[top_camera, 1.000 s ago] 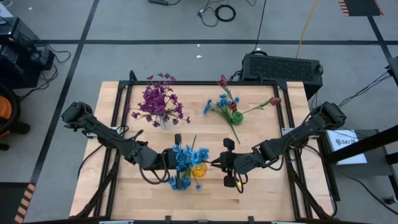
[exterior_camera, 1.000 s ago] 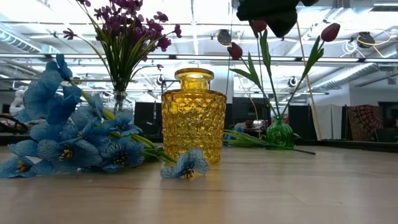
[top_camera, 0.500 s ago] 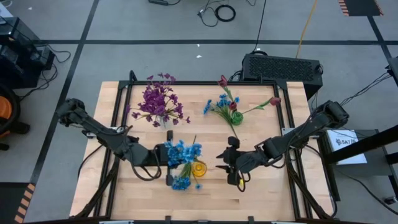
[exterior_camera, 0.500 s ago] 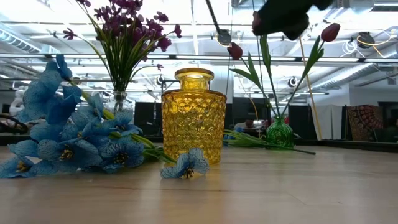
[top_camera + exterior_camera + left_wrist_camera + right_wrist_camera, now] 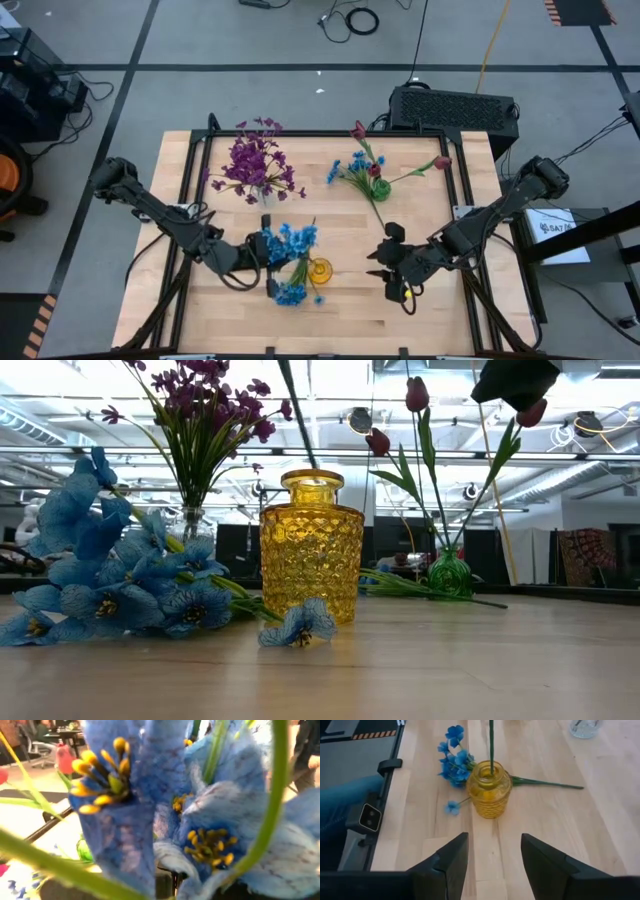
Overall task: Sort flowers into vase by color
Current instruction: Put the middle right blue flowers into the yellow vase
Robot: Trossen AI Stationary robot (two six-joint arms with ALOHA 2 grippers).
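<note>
A yellow glass vase [image 5: 320,270] stands near the table's middle. My left gripper [image 5: 265,250] reaches in from the left, shut on a blue flower sprig [image 5: 291,240], whose thin green stem [image 5: 491,747] slants down into the vase mouth [image 5: 312,482]. More blue flowers [image 5: 110,585] lie flat on the table beside the vase. My right gripper [image 5: 492,855] hangs open, right of the vase, with nothing between its fingers. Purple flowers [image 5: 255,160] stand in a clear vase at the back. Red tulips [image 5: 418,395] stand in a green vase [image 5: 449,572]. My left gripper holds the blue sprig up near its blossoms [image 5: 200,830], coming roughly level from the table's left. The blossoms hide the fingers and the place of contact. The sprig is lifted clear of the table, tilted, with its stem's lower end [image 5: 491,770] inside the yellow vase.
Blue sprigs and a long green stem [image 5: 545,783] lie on the wood around the vase. More blue flowers [image 5: 345,170] lie by the green vase at the back. A black frame rims the table. Bare wood [image 5: 350,320] lies along the near edge.
My right gripper has drawn back from the yellow vase toward the table's right edge. My left gripper has shifted a little toward the left with the blue sprig, whose stem has swung in and now stands in the vase mouth.
</note>
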